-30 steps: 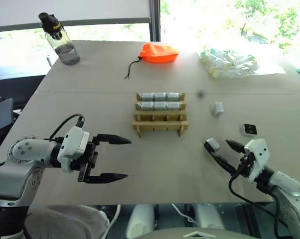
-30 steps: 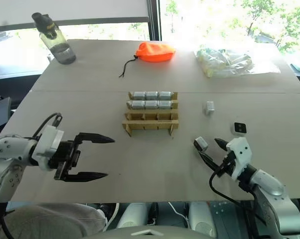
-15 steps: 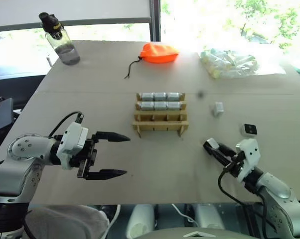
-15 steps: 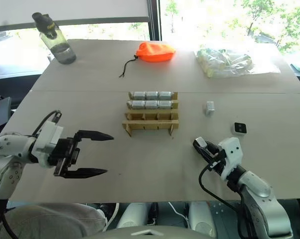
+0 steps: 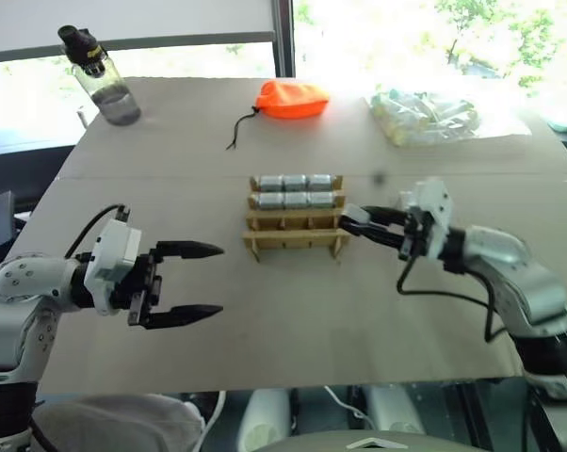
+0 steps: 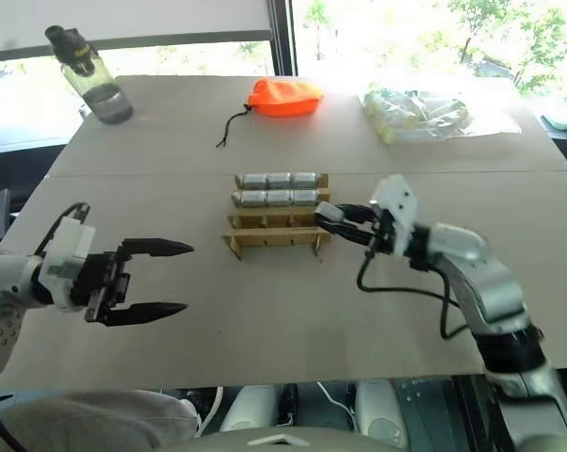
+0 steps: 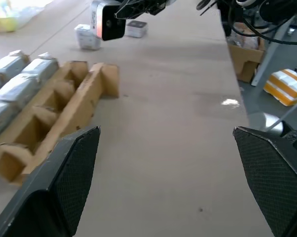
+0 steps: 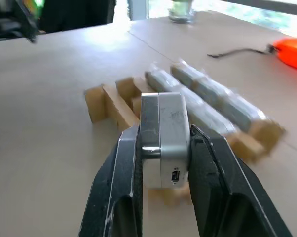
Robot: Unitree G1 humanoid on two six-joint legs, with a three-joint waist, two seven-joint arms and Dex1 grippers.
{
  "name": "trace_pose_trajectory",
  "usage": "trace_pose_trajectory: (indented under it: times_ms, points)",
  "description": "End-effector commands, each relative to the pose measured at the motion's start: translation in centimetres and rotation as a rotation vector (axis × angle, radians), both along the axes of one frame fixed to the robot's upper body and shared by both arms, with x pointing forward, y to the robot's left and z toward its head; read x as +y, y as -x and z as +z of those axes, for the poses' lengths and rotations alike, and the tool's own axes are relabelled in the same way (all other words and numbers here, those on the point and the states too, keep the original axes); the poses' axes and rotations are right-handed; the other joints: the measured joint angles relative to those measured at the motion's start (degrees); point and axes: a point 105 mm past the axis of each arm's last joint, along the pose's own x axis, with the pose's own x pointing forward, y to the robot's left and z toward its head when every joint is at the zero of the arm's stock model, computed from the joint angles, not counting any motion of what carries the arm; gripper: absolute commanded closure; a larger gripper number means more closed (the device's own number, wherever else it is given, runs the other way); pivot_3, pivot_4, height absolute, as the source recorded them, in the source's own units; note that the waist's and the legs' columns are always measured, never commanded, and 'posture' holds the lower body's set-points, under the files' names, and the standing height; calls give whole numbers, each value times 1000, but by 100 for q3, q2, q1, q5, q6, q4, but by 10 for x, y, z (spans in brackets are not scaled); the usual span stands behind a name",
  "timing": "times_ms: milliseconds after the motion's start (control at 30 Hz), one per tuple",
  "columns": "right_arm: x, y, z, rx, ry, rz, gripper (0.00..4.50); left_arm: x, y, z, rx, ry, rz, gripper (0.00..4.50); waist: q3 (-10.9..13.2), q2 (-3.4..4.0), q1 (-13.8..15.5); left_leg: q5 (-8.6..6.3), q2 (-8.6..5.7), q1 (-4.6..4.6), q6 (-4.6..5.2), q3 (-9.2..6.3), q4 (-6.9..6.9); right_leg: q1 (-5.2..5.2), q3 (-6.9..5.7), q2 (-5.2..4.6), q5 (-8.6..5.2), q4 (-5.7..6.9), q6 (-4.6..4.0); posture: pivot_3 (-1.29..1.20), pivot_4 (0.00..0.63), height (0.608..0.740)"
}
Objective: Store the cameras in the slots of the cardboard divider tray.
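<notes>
tray (image 5: 295,241): one, tan cardboard, three rows of three slots, mid-table.
cameras in tray (image 5: 294,191): six, silver-grey, filling the two far rows; one near row unfilled.
held camera (image 8: 164,139): one, pinched between the right gripper's (image 5: 359,223) fingers (image 8: 213,170), fingers clamped tight on its flat sides, port face toward the wrist; poised just beside the tray's right end, level with the near row, above the table.
loose cameras (image 7: 87,36): two, on the table right of the tray, seen past the held one in the left wrist view; second one (image 7: 136,28) just beyond the first.
left gripper (image 5: 186,281): one, jaws spread wide, nothing between them, touching nothing; well left of the tray and nearer the table's front edge, fingertips aimed toward the tray.
pouch (image 5: 291,99): one, orange, with dark drawstring, beyond the tray.
bag of tubes (image 5: 425,115): one clear plastic bundle, beyond the tray and to its right; tube count not legible.
bottle (image 5: 98,79): one, clear with black cap, far beyond the tray to its left.
</notes>
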Motion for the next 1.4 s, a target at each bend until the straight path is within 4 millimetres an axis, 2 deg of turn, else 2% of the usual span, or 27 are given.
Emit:
trace_pose_trajectory:
  times_ms: [33, 200, 433, 700, 1067, 1400]
  points:
    - [27, -8, 8, -81, 55, 151, 3760, 14, 1, 13, -31, 44, 81, 0, 0, 0, -13, 0, 3, 0, 0, 3, 0, -1, 2, 0, 0, 0, 0, 0, 150, 740]
    - [84, -25, 11, -143, 107, 319, 3760, 50, 16, 1, 7, 22, 319, 0, 2, -5, -84, -3, 3, -19, -1, 12, -11, -19, -1, -20, 1, -5, 4, 0, 150, 740]
    - [113, -33, 7, -215, 141, 367, 3760, 60, 34, -3, -21, 43, 435, 0, 3, -4, -5, -2, -8, -26, -3, 4, -3, -17, -20, -49, 1, -3, 4, 0, 150, 740]
    - [112, -37, -7, -184, 173, 380, 3760, 58, 36, 1, -43, 55, 434, 0, 3, -4, -39, 6, -3, -7, -17, -2, -5, -6, -24, -52, 1, 11, 1, 0, 150, 740]
    - [111, -51, -19, -212, 209, 294, 3760, 58, 30, 6, -61, 51, 417, 0, 3, -4, -164, 6, -3, -8, -18, 0, -8, -8, -20, -58, 2, 8, 1, 0, 150, 740]
    - [117, -43, -33, -186, 232, 343, 3760, 55, 29, 6, -67, 54, 412, 0, 3, -3, -166, 6, 0, -9, -19, -1, -10, -8, -17, -66, 2, 6, 1, 0, 150, 740]
